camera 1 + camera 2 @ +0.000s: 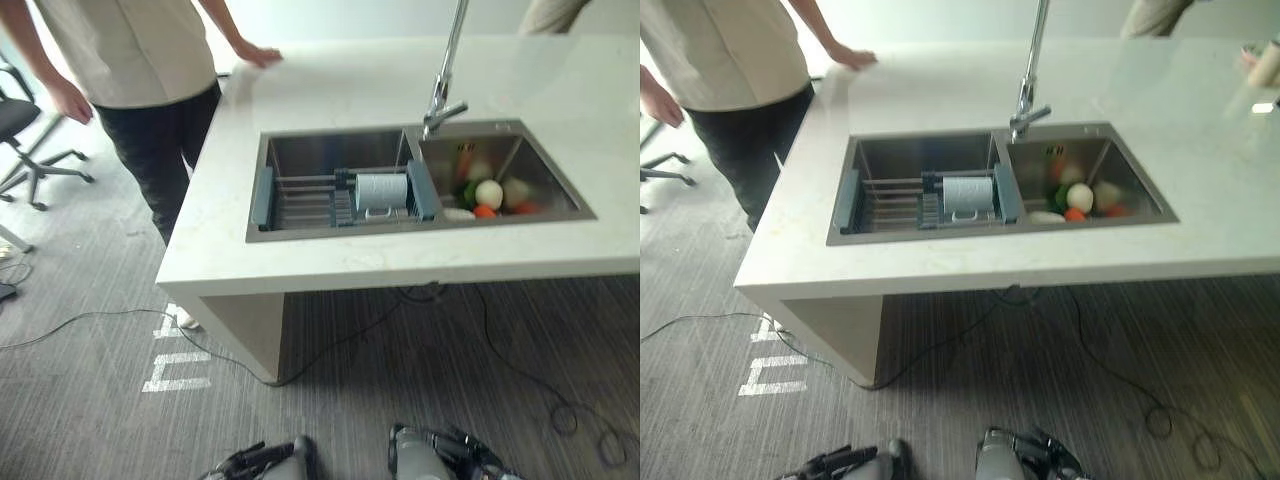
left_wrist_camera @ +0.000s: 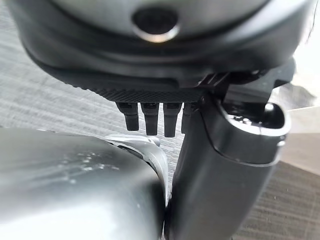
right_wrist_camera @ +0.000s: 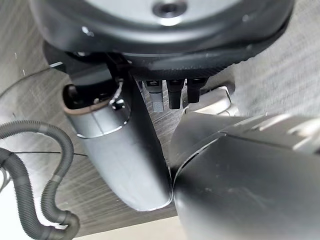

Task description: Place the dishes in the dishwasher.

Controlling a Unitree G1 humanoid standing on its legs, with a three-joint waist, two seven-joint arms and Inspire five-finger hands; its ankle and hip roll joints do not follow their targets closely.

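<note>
White stone bench [image 1: 330,90] carries a 2-basin steel sink [image 1: 330,232], which I use as the landmark. In the sink's left basin I see a blue-ended drying rack [image 1: 300,200] spanning the basin, with 1 pale cylindrical dish [image 1: 382,189] lying on its right end, against the divider. In the sink's right basin I see a pile of round produce [image 1: 490,195]: white, orange, green and red pieces. A chrome faucet [image 1: 447,70] rises from the sink's far rim, at the divider.

Left of the sink, 1 person [image 1: 130,50] stands at the bench corner with 1 palm flat on the top.

Well short of the sink, low over the grey carpet [image 1: 100,380], the left hand [image 2: 150,117] hangs with fingers straight, holding nothing. The right hand [image 3: 172,92] hangs likewise, fingers straight, holding nothing.
</note>
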